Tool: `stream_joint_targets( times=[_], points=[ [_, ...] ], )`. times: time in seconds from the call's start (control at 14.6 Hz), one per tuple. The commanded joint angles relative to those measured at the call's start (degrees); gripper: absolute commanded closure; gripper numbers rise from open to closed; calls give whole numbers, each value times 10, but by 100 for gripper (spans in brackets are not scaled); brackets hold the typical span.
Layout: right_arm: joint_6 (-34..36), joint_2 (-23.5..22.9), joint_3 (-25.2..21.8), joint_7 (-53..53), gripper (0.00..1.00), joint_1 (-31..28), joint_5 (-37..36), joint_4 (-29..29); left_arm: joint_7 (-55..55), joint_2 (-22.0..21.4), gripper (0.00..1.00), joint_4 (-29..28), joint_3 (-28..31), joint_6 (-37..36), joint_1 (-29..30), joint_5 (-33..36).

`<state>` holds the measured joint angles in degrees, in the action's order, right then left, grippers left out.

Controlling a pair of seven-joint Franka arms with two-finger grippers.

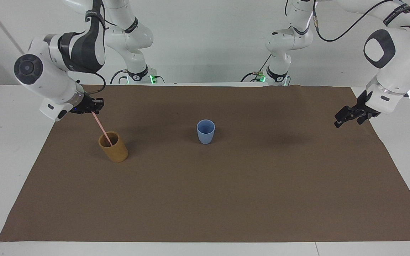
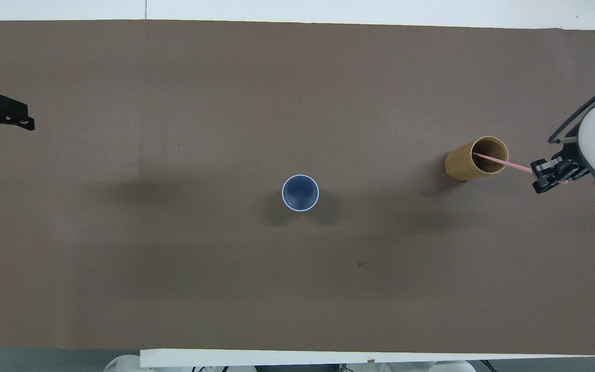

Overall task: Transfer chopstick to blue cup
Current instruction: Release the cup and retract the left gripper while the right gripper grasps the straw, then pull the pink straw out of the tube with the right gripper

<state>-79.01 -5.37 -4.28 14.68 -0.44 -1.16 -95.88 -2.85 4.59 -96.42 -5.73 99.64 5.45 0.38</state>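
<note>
Chopstick [image 1: 102,128], thin pale pink, is clamped at its top by the right gripper [image 1: 94,107], lower end inside the tan cylindrical cup [image 1: 113,146]. Light blue tapered cup [image 1: 205,131] stands mid-mat; left gripper [image 1: 347,116] waits, fingers spread.

The chopstick [image 1: 101,129] was pale pink, the blue cup [image 1: 205,131] light blue, the taller cup [image 1: 114,146] tan-yellow, the mat [image 1: 226,192] plain brown.
</note>
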Motion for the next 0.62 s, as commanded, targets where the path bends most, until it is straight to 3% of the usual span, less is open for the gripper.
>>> stream_joint_targets(
  times=[0.0, 0.21, 0.34, 0.55],
  points=[
    [61, 4, 9, 2, 100, -1, -2, 54, 7, 1, 0, 12, 0, 3, -10, 23],
    [121, 2, 48, 0, 100, -1, 6, 144, 20, 3, 0, 26, -2, -3, -12, 22],
    [150, -6, 94, -34, 100, -1, 32, 172, 20, 2, 0, 25, -2, -3, -12, 20],
    [151, -22, 160, -232, 100, 0, 120, 190, 20, 2, 0, 25, -2, -3, -12, 19]
  ],
)
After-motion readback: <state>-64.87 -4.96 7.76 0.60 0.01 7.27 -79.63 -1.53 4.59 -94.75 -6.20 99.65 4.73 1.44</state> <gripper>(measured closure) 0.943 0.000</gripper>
